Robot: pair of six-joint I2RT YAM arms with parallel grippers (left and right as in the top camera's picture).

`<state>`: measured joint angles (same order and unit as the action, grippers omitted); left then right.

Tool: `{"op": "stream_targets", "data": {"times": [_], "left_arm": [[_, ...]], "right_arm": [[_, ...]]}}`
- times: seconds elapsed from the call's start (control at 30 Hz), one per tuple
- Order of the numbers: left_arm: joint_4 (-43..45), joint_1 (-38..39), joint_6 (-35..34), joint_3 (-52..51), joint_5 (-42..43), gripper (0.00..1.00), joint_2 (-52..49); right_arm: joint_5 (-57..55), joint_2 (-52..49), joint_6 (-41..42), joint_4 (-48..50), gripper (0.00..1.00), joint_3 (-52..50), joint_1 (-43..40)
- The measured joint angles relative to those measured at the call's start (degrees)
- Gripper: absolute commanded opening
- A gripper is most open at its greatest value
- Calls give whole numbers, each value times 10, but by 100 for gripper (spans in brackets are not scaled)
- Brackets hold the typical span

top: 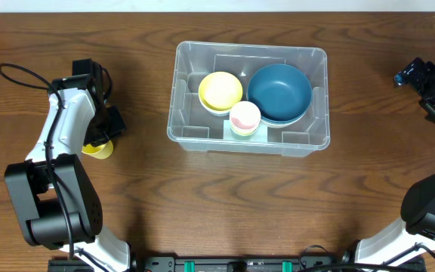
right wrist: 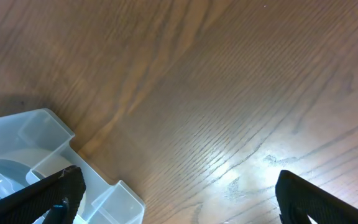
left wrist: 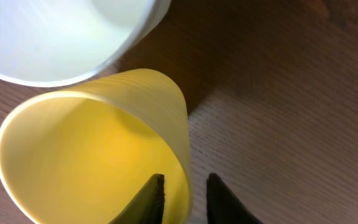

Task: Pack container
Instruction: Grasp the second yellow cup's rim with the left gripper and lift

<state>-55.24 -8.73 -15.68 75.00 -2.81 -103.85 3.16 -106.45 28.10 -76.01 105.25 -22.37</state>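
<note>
The container (top: 175,106) is sitting mid-scene on the table (top: 202,204), holding a yellow bowl (top: 220,91), blue bowl (top: 279,92) and pink cup (top: 245,118). At left, the left fingers (left wrist: 151,202) are pinching a yellow cup (left wrist: 92,155), not yet packed; the right fingers (right wrist: 55,193) are hanging spread

containers: one, a clear plastic container (top: 251,47). bowls: two, both inside it, a yellow bowl (top: 220,91) and a blue bowl (top: 279,92). cups: two, a pink cup (top: 245,116) in with the bowls and a yellow cup (top: 99,149) on the counter (top: 217,204). one white vessel (left wrist: 55,37), cup or bowl unclear. hands: two, left hand (left wrist: 185,196) and right hand (right wrist: 179,196).
</note>
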Motion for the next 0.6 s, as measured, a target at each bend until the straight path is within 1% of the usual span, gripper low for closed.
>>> {"op": "stream_targets", "data": {"times": [0.2, 0.37, 0.5, 0.6], "left_arm": [[1, 0, 5, -1, -3, 6, 0], [-9, 2, 5, 0, 12, 6, 0], [-15, 14, 11, 8, 47, 6, 10], [-14, 37, 28, 28, 82, 6, 46]], "right_arm": [[0, 0, 0, 0, 99, 0, 0], [0, 0, 0, 0, 99, 0, 0], [0, 0, 0, 0, 99, 0, 0], [0, 0, 0, 0, 99, 0, 0]]}}
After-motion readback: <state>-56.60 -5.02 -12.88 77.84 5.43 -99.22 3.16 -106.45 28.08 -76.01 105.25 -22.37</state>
